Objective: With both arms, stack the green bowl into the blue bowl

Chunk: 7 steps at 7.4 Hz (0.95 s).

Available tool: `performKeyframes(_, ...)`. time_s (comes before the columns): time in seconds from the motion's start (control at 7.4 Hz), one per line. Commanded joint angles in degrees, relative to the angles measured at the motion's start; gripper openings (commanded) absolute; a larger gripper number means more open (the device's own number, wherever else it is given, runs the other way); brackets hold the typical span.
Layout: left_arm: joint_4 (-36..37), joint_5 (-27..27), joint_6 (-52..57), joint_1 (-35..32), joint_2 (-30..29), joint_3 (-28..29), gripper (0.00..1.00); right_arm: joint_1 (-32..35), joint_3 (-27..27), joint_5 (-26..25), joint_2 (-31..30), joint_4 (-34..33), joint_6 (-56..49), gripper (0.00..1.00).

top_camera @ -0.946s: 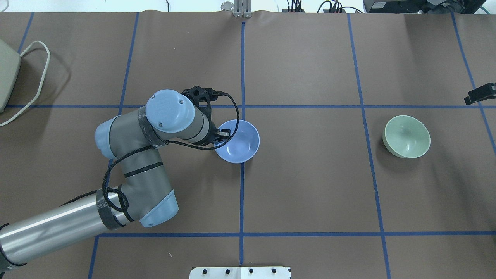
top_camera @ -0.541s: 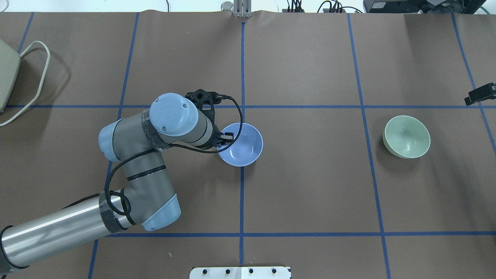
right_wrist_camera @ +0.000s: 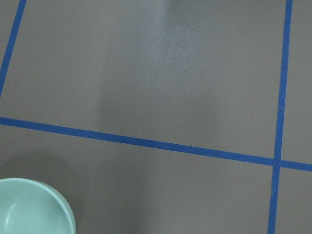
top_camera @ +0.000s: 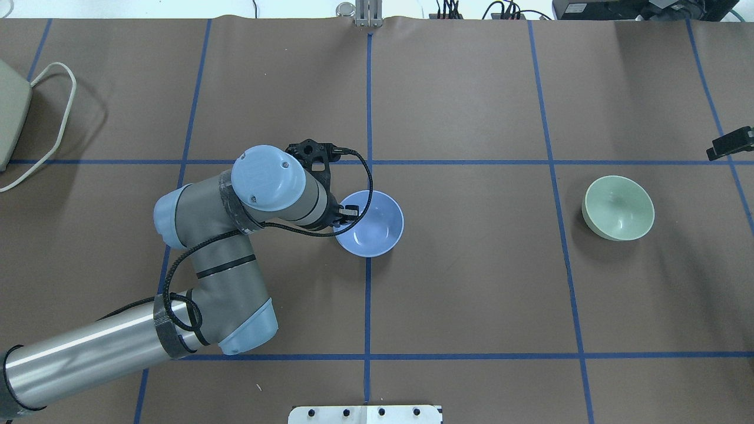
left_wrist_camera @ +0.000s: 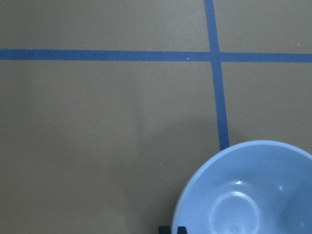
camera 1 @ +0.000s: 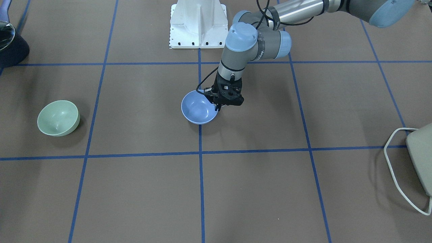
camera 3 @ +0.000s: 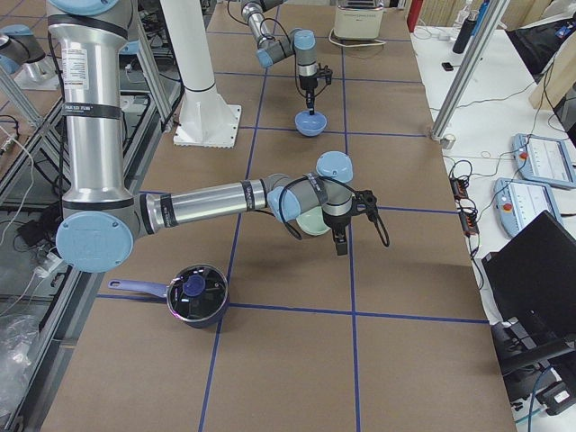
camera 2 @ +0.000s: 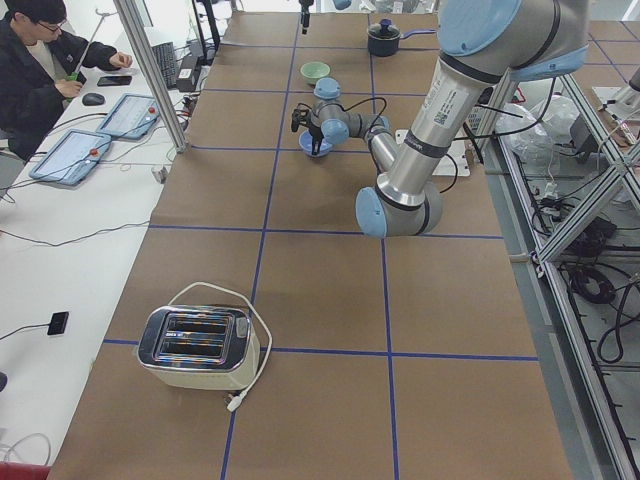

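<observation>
The blue bowl [top_camera: 374, 229] sits near the table's middle, on the blue centre line; it also shows in the front view [camera 1: 195, 109]. My left gripper [top_camera: 343, 213] is shut on its near-left rim, with one finger inside the bowl [camera 1: 217, 106]. The left wrist view shows the bowl [left_wrist_camera: 248, 195] at lower right. The green bowl [top_camera: 618, 207] stands alone at the right, upright and empty [camera 1: 58, 118]. Only a black tip of my right gripper [top_camera: 730, 143] shows at the right edge, beyond the green bowl. I cannot tell if it is open or shut. The right wrist view shows the green bowl [right_wrist_camera: 29, 207] at lower left.
A cream toaster [camera 2: 200, 345] with a looped cord stands at the table's left end [top_camera: 9, 112]. A dark pot with a lid [camera 3: 198, 295] sits at the right end near the robot. The white base pedestal [camera 1: 198, 23] is at the near middle edge.
My left arm has carried the blue bowl a little to the right and toward the robot. The green bowl and the right gripper's tip have not moved.
</observation>
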Motion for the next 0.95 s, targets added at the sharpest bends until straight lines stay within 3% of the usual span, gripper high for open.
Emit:
performKeyframes(0.0,-0.2,0.9,0.3,0.0,0.1,-0.2,0.74,0.0,0.0,0.0,0.4,0.0,-0.1,1.0)
performKeyframes(0.14,-0.2,0.7,0.2,-0.2,0.2,-1.3,0.98,0.0,0.0,0.1,0.7,0.0,0.1,1.0)
performKeyframes(0.27,0.5,0.1,0.7,-1.7,1.8,-4.2,0.98,0.0,0.2,0.1,0.8,0.0,0.0,1.0)
performKeyframes(0.41,2.0,-6.0,1.5,-5.9,5.3,-7.1,0.98,0.0,0.9,0.2,1.9,0.0,0.2,1.0)
performKeyframes(0.54,2.9,-11.8,8.5,-11.8,8.5,-10.4,0.98,0.0,2.3,0.2,1.9,0.0,0.2,1.0)
performKeyframes(0.81,5.5,-16.5,25.6,-21.6,19.0,-15.8,0.98,0.0,4.9,0.5,1.6,0.0,0.2,1.0)
